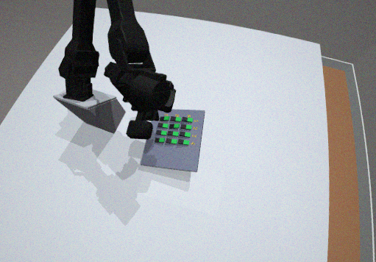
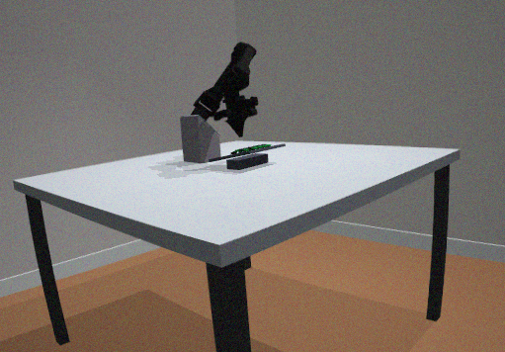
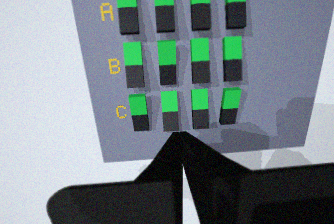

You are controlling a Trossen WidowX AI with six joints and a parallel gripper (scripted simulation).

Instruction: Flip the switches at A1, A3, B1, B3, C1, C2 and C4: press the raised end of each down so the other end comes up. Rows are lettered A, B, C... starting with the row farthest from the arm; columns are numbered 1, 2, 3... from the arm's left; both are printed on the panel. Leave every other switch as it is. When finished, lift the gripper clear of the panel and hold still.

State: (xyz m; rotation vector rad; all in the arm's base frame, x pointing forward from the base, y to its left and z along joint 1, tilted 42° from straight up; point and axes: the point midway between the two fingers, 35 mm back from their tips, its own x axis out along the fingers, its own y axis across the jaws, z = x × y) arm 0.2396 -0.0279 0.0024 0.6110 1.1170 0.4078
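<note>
The tilted grey-blue panel carries three rows of green-and-black switches; row A is partly cut off in the wrist view. My gripper is shut and empty, above the panel; in the wrist view its tips show just below the near end of switch C2. C2 and B1 have darker near halves; so do C1, C4 and B2. B3, A1 and A3 also show. I cannot reliably tell which ends are raised.
The grey arm base stands beside the panel's near side. A dark block lies under the raised panel on the white table. Shadows of the arm fall over the panel's near right corner.
</note>
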